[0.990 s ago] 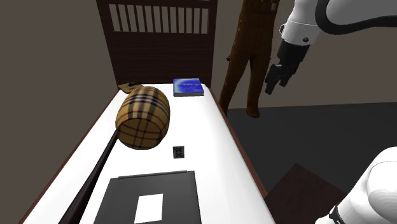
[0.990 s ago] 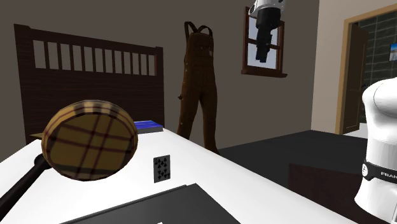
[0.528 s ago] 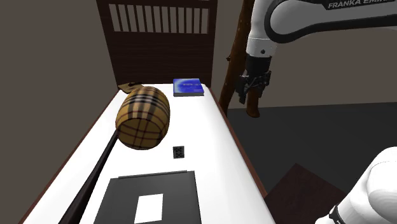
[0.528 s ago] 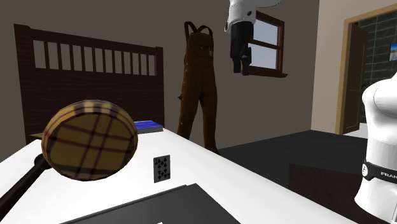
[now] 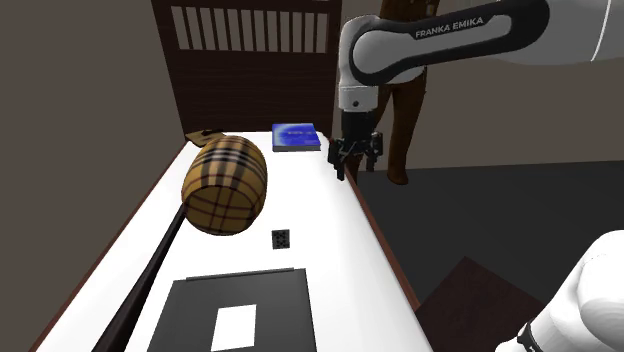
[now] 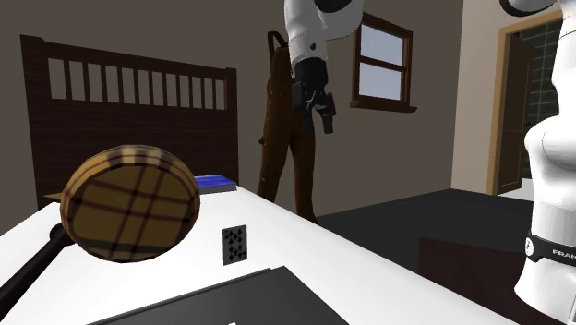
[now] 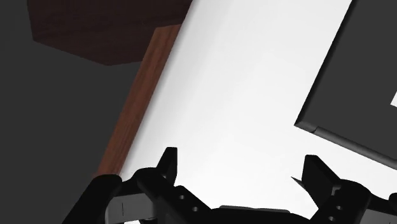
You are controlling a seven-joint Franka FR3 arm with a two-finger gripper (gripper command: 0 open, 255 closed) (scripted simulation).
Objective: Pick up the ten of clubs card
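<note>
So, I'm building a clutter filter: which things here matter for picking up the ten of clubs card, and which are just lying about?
For the job: playing card with black pips, upright on the white bed; open gripper above the bed's edge.
Lying about: plaid mallet; blue book; dark slab with a white patch; brown overalls.
</note>
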